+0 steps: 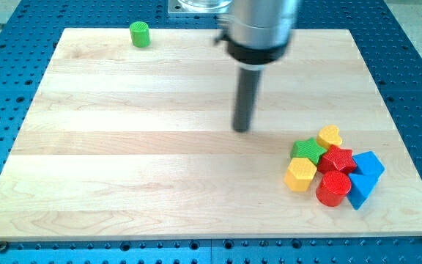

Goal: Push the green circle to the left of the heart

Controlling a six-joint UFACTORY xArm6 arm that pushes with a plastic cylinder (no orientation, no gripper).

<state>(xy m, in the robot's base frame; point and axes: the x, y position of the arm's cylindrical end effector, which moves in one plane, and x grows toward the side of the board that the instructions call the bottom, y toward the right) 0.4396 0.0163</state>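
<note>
Open bench [123, 161] lies between my tip [242, 129] and the green circle [139, 34] at the view's top left. The heart [330, 136] touches the green star [309, 151] in the crowded cluster.

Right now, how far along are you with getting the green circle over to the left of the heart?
Nothing looks done yet: the green circle sits at the board's top-left edge, far from the yellow heart in the cluster at lower right. My tip stands mid-board, touching no block. Left: reach the circle and push it beside the heart's left.

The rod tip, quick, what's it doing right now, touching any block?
My tip: touching nothing, on bare board between the green circle and the yellow heart.
</note>
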